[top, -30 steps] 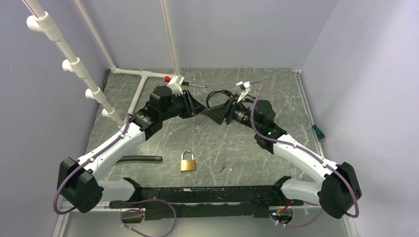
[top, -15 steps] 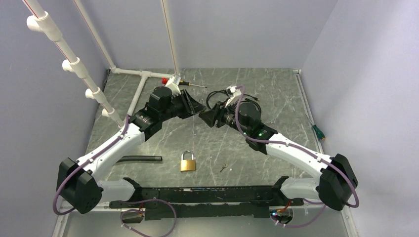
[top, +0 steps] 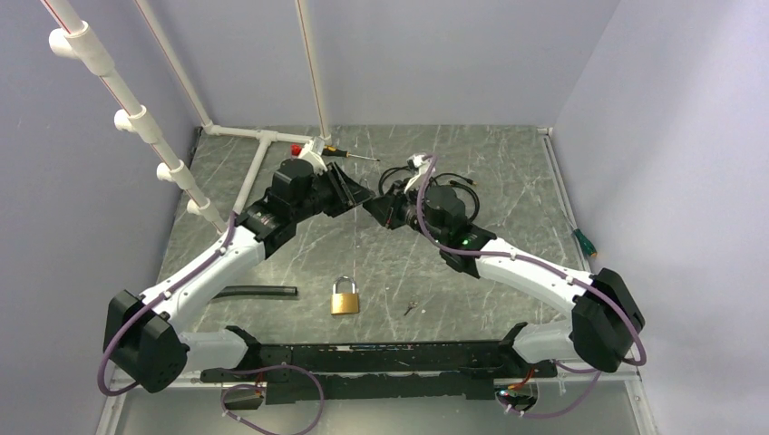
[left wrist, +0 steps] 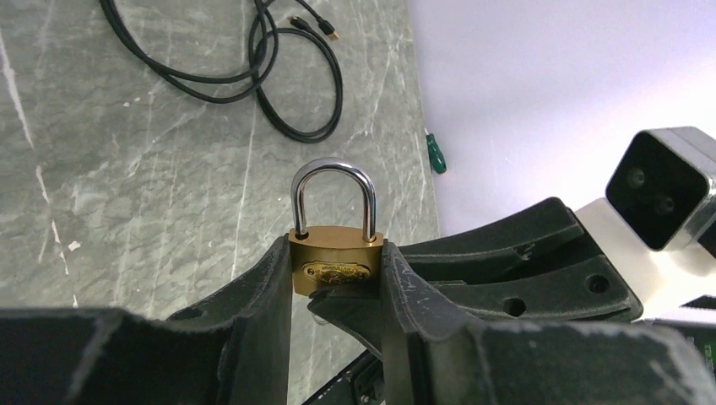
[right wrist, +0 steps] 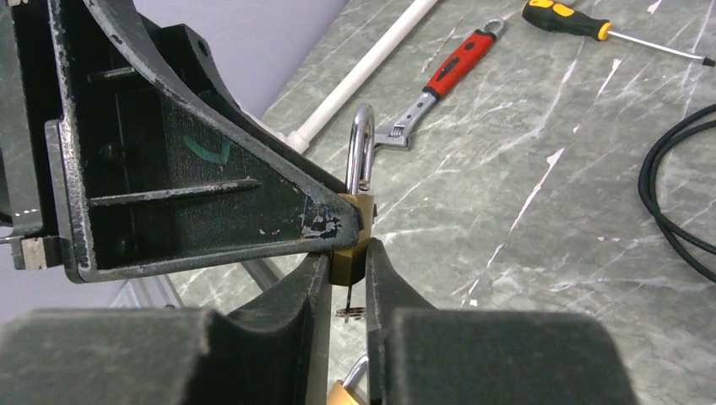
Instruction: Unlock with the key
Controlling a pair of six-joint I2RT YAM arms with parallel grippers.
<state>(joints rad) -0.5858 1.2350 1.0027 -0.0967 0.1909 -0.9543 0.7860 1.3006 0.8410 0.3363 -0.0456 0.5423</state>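
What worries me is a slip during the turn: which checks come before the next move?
1. Padlock clamped in left tool: ok.
2. Shackle upright, both legs seated: ok.
3. Keyhole filled: cannot tell; a thin metal piece hangs beneath.
4. Right tool gripping that piece: cannot tell; its fingers flank the padlock's underside.
5. Second padlock on table, apart from the held one: ok.

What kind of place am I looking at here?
Probably a robotics lab test bench: two robot arms bolted to a walled-in table, a white pipe frame, and a wrench, screwdriver and cables lying about.
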